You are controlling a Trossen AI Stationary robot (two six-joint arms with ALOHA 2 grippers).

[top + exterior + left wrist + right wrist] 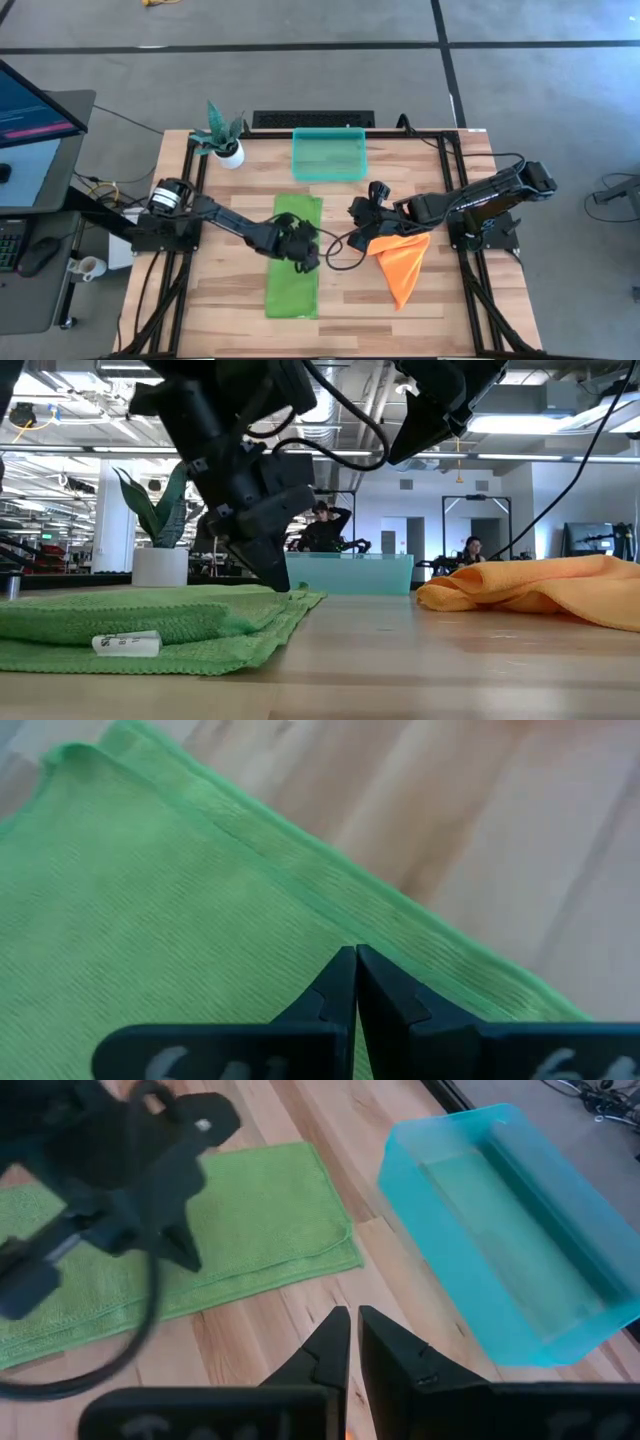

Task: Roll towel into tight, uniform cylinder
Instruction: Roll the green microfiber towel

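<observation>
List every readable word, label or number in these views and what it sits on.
White tag on the green towel: print present, too small to read.
White lettering on the left gripper body: cut off, unreadable.
Monitor beside the table: screen text too small to read.
Nothing else legible.

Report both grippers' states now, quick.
Left gripper: shut, tips down on the green towel, nothing visibly pinched.
Right gripper: shut, holding nothing visible, raised above the table near the orange cloth.
</observation>
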